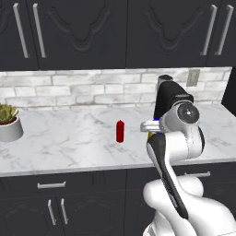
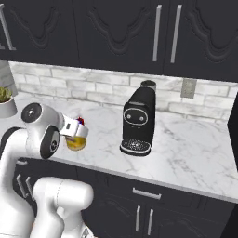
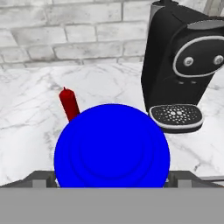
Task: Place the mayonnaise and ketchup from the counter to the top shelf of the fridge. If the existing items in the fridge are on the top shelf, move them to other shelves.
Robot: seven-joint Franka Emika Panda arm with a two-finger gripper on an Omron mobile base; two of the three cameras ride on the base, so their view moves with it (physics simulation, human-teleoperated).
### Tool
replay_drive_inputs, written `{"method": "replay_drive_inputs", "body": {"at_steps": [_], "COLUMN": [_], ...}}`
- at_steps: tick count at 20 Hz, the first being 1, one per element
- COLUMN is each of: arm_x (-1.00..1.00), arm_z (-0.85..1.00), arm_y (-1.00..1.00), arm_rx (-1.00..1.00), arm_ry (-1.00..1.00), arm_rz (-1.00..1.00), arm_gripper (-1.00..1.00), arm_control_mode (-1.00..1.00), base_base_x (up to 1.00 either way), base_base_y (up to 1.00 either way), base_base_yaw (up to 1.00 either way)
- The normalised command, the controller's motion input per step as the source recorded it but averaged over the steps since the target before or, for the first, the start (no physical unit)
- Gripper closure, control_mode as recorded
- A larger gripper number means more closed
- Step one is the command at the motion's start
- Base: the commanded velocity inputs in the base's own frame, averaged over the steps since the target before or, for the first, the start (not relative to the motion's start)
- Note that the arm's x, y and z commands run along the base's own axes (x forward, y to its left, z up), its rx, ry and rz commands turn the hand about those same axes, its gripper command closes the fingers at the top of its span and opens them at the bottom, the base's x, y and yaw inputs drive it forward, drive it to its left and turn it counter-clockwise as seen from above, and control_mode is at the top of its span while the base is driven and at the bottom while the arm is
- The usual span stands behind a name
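Claw [image 2: 76, 132] clenched on mayonnaise [image 3: 112, 146], held just above worktop [image 1: 69, 138] near front edge. Ketchup [image 1: 120, 131] upright mid-worktop, open marble around. Coffee machine [image 2: 137, 123] near, apart.

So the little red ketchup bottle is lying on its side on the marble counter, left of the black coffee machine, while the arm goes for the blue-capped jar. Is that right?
Not quite. The ketchup stands upright on the counter, not on its side; the left base view shows that. The rest holds: it is left of the coffee machine, and the gripper is at the blue-capped mayonnaise.
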Motion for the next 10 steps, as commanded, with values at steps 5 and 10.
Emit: {"method": "replay_drive_inputs", "body": {"at_steps": [5,10], "arm_x": [-0.88,-0.63], "arm_z": [1.0,0.59], "arm_y": [0.09,0.04], "arm_rx": [0.0,0.0], "arm_ry": [0.12,0.01], "arm_rz": [0.0,0.01], "arm_gripper": [1.0,1.0], "arm_control_mode": [-1.0,-1.0], "base_base_x": [0.0,0.0], "base_base_y": [0.0,0.0], "base_base_yaw": [0.0,0.0]}}
